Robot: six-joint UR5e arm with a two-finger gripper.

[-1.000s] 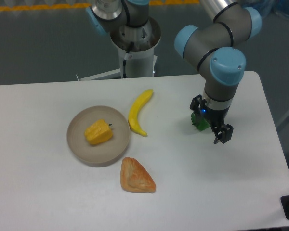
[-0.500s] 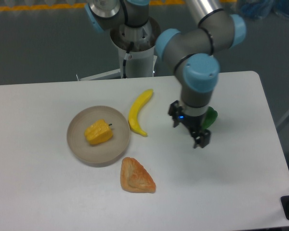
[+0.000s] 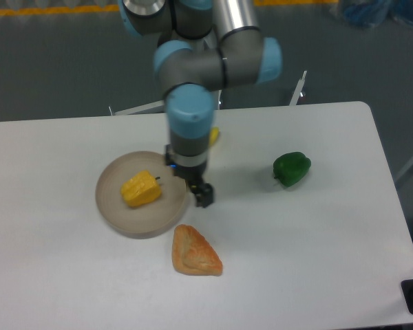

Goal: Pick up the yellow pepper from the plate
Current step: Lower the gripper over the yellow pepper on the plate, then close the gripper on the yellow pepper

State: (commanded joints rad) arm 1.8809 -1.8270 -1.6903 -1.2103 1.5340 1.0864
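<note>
The yellow pepper (image 3: 141, 189) lies on the round beige plate (image 3: 115, 218) at the left middle of the table. My gripper (image 3: 188, 180) hangs over the plate's right rim, just right of the pepper and apart from it. Its jaws are open and hold nothing. One dark fingertip (image 3: 204, 196) shows past the rim on the table side.
A green pepper (image 3: 291, 169) sits alone on the table to the right. An orange-brown pastry (image 3: 194, 251) lies just below the plate. A yellow banana (image 3: 214, 135) is mostly hidden behind the arm. The robot base stands at the table's back edge.
The arm has swung left from the green pepper, across the banana, to the plate's right rim. The green pepper is now uncovered. The jaws have stayed open and empty.
</note>
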